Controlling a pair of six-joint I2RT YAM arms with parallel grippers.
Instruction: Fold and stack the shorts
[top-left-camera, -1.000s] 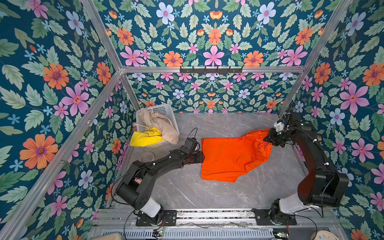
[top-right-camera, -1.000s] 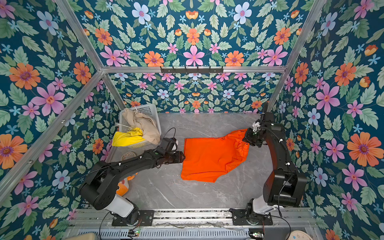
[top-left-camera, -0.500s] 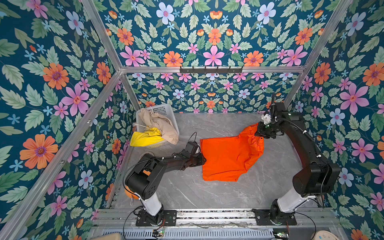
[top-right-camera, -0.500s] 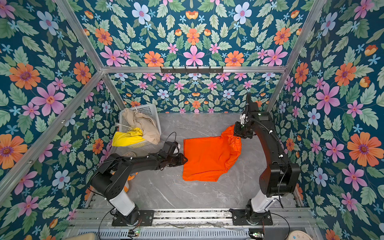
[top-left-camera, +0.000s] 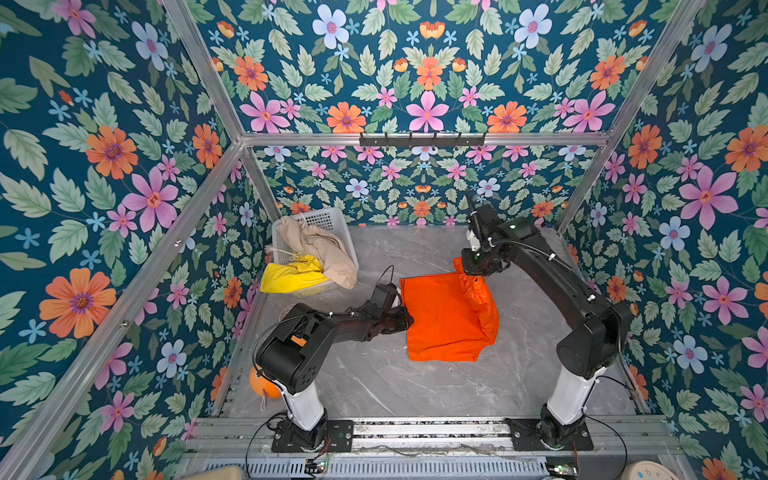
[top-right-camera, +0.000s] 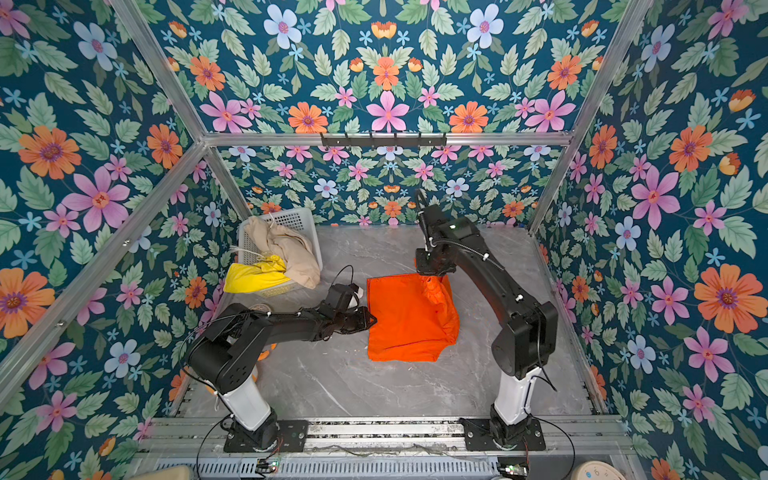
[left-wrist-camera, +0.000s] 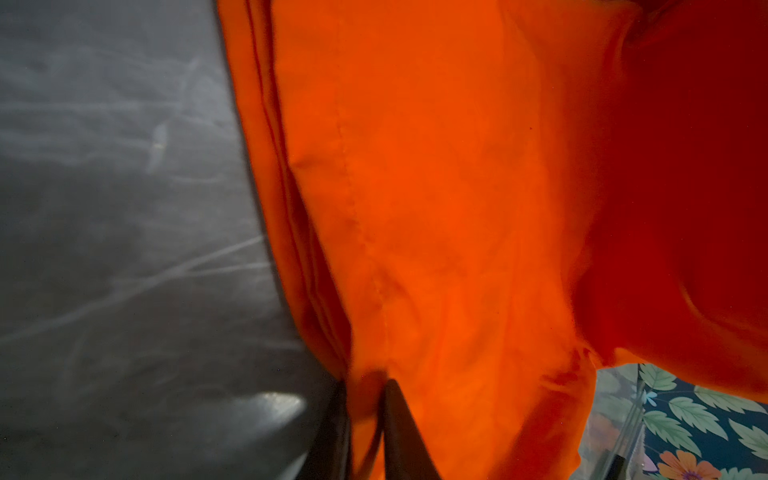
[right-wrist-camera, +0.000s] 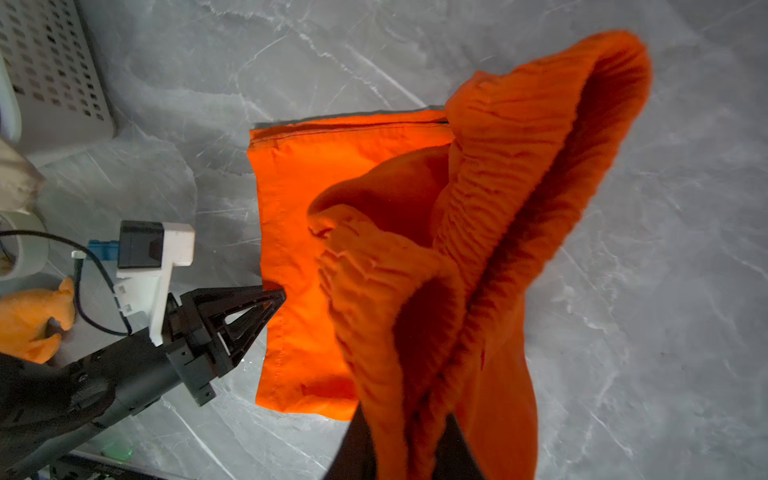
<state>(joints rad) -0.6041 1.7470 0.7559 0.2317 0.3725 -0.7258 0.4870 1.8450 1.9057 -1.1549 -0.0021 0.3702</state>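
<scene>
- Step, as I read it: first fold of the orange shorts (top-left-camera: 444, 316). No stack started.
- Orange shorts sit mid-table (top-left-camera: 395, 386). The half toward the left arm lies flat; the waistband side is raised and bunched above it.
- Right gripper (top-left-camera: 475, 271): clamped on the ribbed waistband, with cloth pinched between its fingers in the right wrist view. It holds that end clear of the table, and the rest of the band sags in a loop below it.
- Left gripper (right-wrist-camera: 275, 296): low on the table at the stitched hem edge, jaws drawn nearly together. The left wrist view shows orange cloth between its fingers, so I call it a pinch on the hem.
- Beige shorts (top-left-camera: 320, 249) are draped over the rim of the basket (top-left-camera: 328, 216) at far left. Yellow shorts (top-left-camera: 291, 276) hang out of its near side, just beside the beige pair. Both are unfolded and well apart from the orange pair.
- Fish toy (top-left-camera: 264, 384) is by the left arm's base, out of the way.
- Next move, my call: right arm carries the waistband across toward the hem edge, lowers it flat and lets go. Left grip should anchor the hem so the lower layer doesn't drag.
- Risk: the band is held at one spot only, so the loose loop may land creased or skewed. Probably needs a smoothing pass or a re-grip before the second fold.
- After that: fetch beige and yellow from the basket, fold them and stack them on orange.
</scene>
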